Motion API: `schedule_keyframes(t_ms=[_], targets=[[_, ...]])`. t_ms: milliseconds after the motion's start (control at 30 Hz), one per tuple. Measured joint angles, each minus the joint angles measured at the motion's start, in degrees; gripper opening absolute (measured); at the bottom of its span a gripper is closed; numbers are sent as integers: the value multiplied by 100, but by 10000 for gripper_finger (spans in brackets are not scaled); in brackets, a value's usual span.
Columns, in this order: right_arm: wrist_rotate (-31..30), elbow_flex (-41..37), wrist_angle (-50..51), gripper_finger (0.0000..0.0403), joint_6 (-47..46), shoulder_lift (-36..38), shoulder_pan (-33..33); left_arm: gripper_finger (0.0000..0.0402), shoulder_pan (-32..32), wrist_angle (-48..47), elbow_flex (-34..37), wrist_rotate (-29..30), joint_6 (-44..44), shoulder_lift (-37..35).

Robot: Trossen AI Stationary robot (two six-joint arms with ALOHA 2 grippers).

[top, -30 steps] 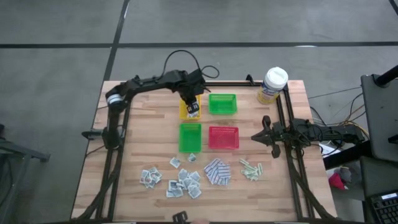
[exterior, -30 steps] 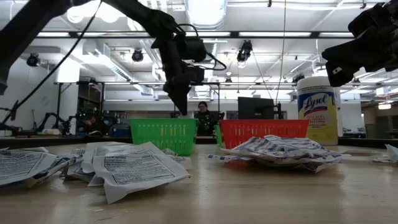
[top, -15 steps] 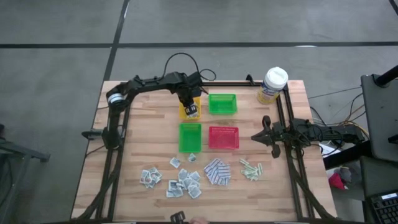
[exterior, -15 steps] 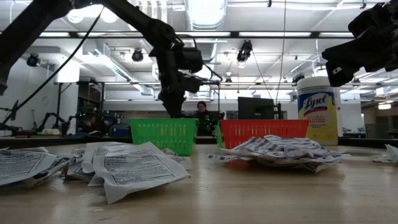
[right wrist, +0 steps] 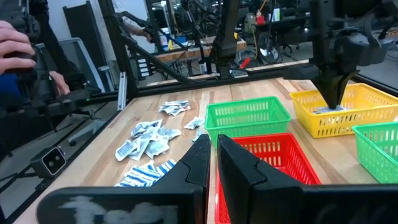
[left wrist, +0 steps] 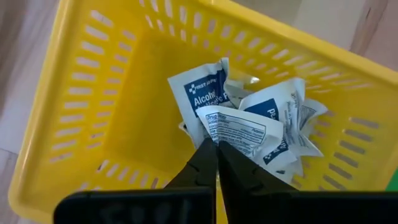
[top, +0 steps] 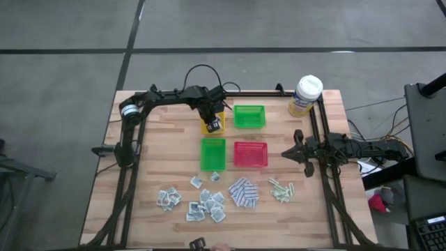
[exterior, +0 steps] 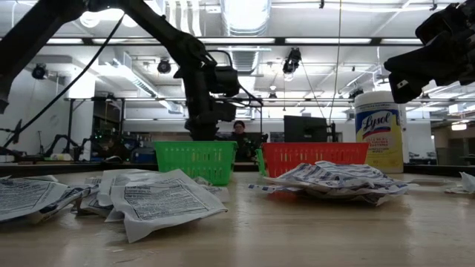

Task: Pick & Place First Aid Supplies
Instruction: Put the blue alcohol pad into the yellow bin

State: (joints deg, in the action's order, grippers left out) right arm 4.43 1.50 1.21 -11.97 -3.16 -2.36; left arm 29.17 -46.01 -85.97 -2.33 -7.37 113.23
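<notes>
My left gripper (top: 213,125) points down into the yellow tray (left wrist: 93,93) at the table's far middle, shut on a white sachet (left wrist: 242,132). Two or three more white-and-blue sachets (left wrist: 199,90) lie on the tray's floor under it. In the low view the gripper (exterior: 200,132) has sunk behind the green tray (exterior: 194,159). Loose white sachets (top: 202,202), blue-and-white pads (top: 243,192) and pale green strips (top: 281,188) lie near the table's front edge. My right gripper (top: 296,150) waits shut at the table's right edge, level, with nothing in it. My left gripper pinches the white sachet by its edge (left wrist: 211,124) between its two fingertips. The fingers come from above, pointing steeply down into the yellow tray. The sachet spreads out beyond the fingertips, just over the other sachets; I cannot tell whether it rests on them.
A green tray (top: 249,116) stands right of the yellow one. Another green tray (top: 213,153) and a red tray (top: 250,154) sit in the row nearer the front. A yellow canister with a white lid (top: 305,95) stands at the far right corner.
My left gripper has gone down into the yellow tray with the sachet still between its fingers. In the low view it has dropped from above the green tray's rim to behind it.
</notes>
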Motion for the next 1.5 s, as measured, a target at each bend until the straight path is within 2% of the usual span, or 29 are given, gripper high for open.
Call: schedule_keyframes(t_ms=[167, 367, 500, 633, 800, 1033, 1233, 1500], targets=[[0, 0, 0, 28, 0, 0, 1, 31, 0, 139, -13, 94, 10, 0], [0, -1, 1, 28, 0, 0, 0, 91, 0, 156, -9, 149, 14, 0], [0, 0, 0, 28, 0, 0, 1, 133, -4, 125, -9, 494, 13, -39], [0, 0, 0, 28, 0, 0, -1, 160, -45, 2, -55, 855, 8, -239], [0, -2, 0, 28, 0, 0, -1, 165, -114, -145, -45, 1150, 9, -650], [0, 0, 0, 28, 2, 0, 0, 165, -382, -578, -2, 1245, 303, -1298], [0, 0, 0, 28, 0, 0, -1, 165, -938, -1314, 7, 1248, 1126, -1788], [0, -2, 0, 28, 2, 0, 0, 165, -1897, -2165, 208, 1159, 2720, -2272]])
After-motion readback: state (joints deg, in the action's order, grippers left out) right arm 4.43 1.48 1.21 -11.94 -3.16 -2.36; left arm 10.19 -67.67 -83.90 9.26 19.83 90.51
